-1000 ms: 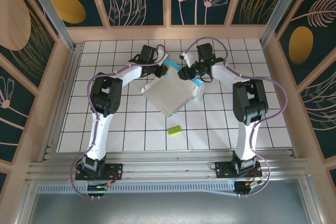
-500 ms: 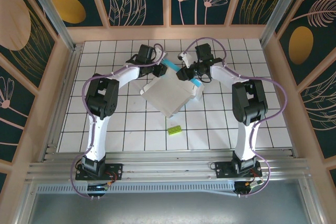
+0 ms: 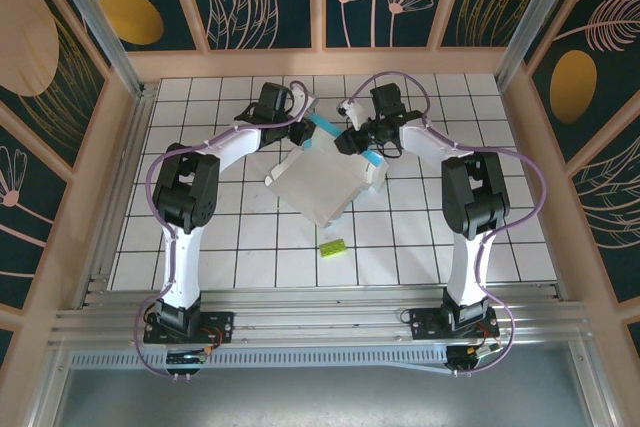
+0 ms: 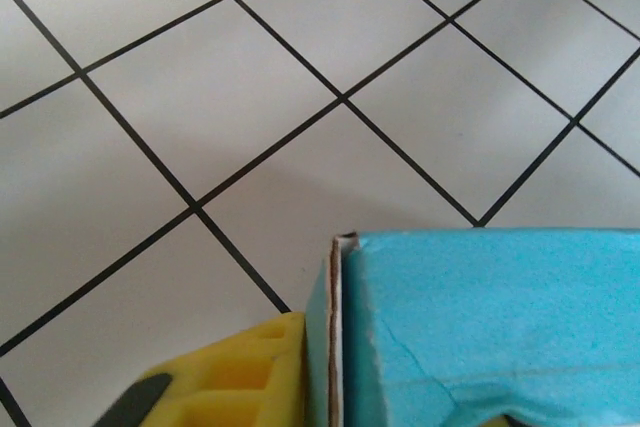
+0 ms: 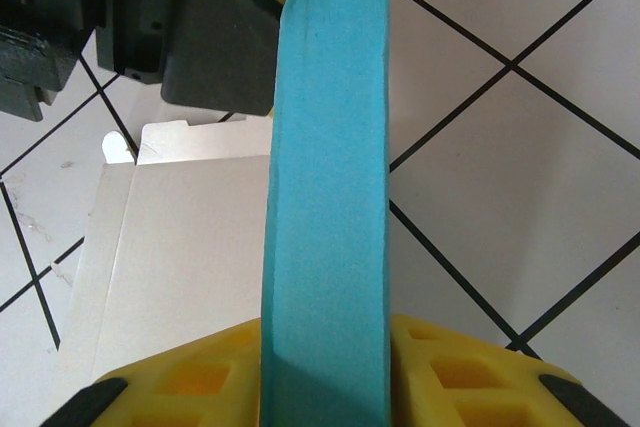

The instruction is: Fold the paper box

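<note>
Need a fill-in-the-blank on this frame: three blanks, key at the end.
1. The right pincer is shut on a ___ flap of the box.
2. The small block is ___ in colour.
3. Black lines divide the table into ___.
Missing words: teal; green; squares.

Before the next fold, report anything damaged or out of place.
The paper box has light creases on its teal face in the left wrist view. A small lime-green block lies stray nearby, apart from it.
</note>
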